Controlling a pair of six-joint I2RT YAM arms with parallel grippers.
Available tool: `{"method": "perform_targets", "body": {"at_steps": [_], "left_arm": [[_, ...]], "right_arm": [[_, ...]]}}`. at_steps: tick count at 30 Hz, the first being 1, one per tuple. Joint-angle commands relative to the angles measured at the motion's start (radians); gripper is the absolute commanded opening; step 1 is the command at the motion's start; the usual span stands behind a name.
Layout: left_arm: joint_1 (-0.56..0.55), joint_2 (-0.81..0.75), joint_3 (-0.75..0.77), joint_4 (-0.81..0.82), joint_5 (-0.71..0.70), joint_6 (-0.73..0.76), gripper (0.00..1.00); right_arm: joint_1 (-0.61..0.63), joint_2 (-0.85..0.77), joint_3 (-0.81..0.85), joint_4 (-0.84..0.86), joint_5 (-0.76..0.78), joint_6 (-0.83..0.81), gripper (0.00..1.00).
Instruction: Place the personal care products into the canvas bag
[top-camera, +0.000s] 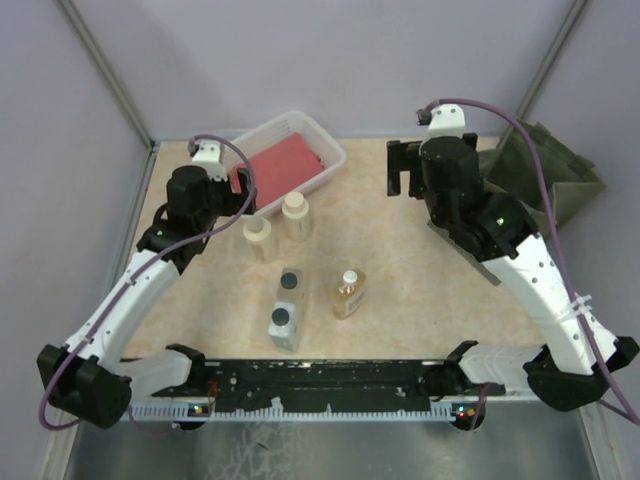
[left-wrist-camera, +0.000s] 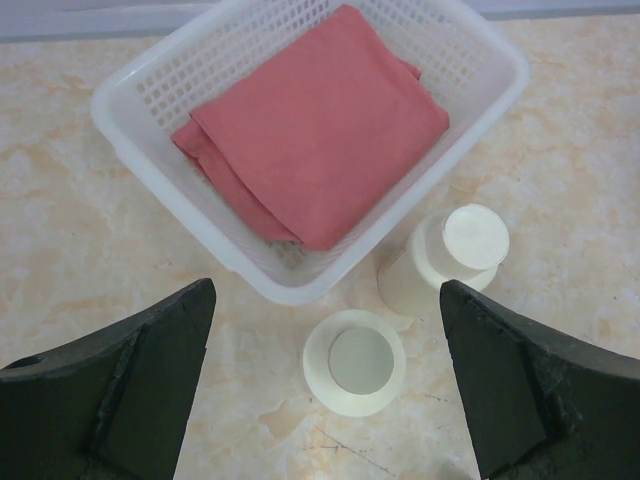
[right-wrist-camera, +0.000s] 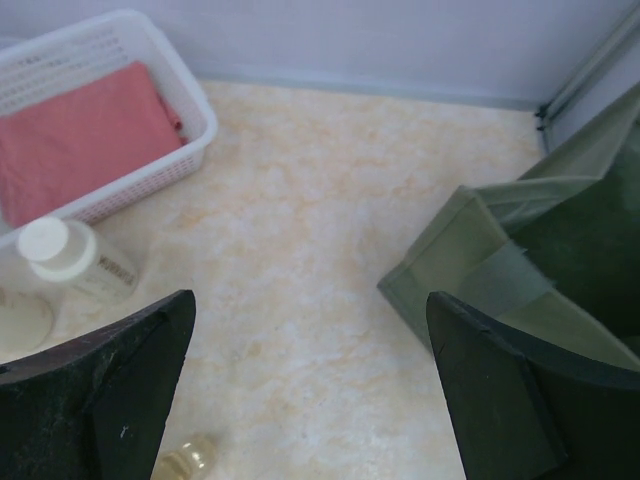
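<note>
Two cream bottles (top-camera: 257, 238) (top-camera: 296, 215) stand by the basket, two grey rectangular bottles (top-camera: 289, 289) (top-camera: 283, 325) in the middle front, and an amber bottle (top-camera: 347, 295) to their right. The olive canvas bag (top-camera: 545, 175) lies at the far right. My left gripper (top-camera: 243, 190) is open and empty above the cream bottles; in the left wrist view one cream bottle (left-wrist-camera: 355, 362) sits below and between the open fingers of this gripper (left-wrist-camera: 327, 290), the other cream bottle (left-wrist-camera: 445, 258) to its right. My right gripper (top-camera: 400, 170) (right-wrist-camera: 310, 297) is open and empty over bare table, the bag (right-wrist-camera: 520, 270) to its right.
A white plastic basket (top-camera: 325, 150) with a folded red cloth (top-camera: 283, 165) stands at the back, close to the cream bottles. It also shows in the left wrist view (left-wrist-camera: 130, 130) and the right wrist view (right-wrist-camera: 190, 120). Grey walls enclose the table.
</note>
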Motion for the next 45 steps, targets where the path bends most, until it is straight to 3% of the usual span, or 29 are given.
{"method": "perform_targets", "body": {"at_steps": [1, 13, 30, 45], "left_arm": [[-0.004, 0.011, 0.027, -0.028, 0.011, -0.012, 1.00], [-0.004, 0.002, 0.018, -0.031, 0.034, -0.006, 1.00], [-0.004, -0.016, 0.010, -0.041, 0.036, 0.002, 1.00], [-0.004, -0.023, 0.012, -0.046, 0.047, 0.004, 1.00]], "right_arm": [[-0.073, 0.042, 0.039, 0.020, 0.090, -0.163, 0.99], [-0.383, 0.023, -0.116, 0.156, -0.039, -0.305, 0.99], [-0.540, 0.087, -0.281, 0.259, -0.187, -0.252, 0.99], [-0.557, 0.158, -0.352, 0.302, -0.273, -0.221, 0.99]]}}
